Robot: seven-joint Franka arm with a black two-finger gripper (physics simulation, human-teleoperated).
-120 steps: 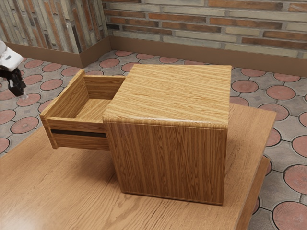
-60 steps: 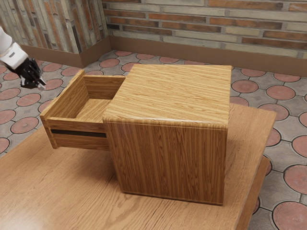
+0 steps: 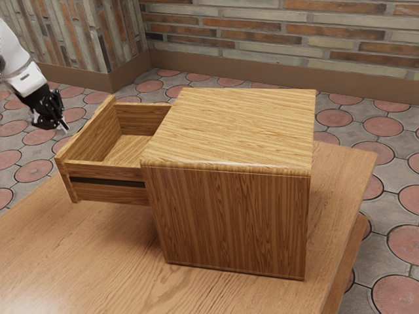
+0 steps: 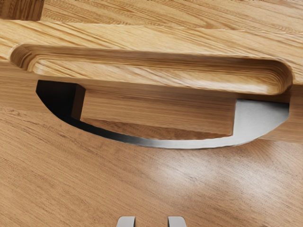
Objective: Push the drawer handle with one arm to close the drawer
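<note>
Down and rightward slides the gripper (image 3: 65, 127), upper left, fingertips apart, arm (image 3: 21, 73) cut off! The drawer (image 3: 105, 171) juts open, left of centre, its front mostly hiding the handle (image 4: 180, 144).

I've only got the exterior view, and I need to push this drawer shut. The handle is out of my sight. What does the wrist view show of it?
Observer: The handle is a curved bar, joined to the drawer front at both ends and bowing outward between them.

Operator: Good. Is my gripper shut or open?

Observer: Open. Its two fingertips stand apart, with tabletop visible between them.

Operator: Anything else along that front before I move in?

Observer: Yes, a long groove with rounded ends runs along the drawer front, beside the handle.
</note>
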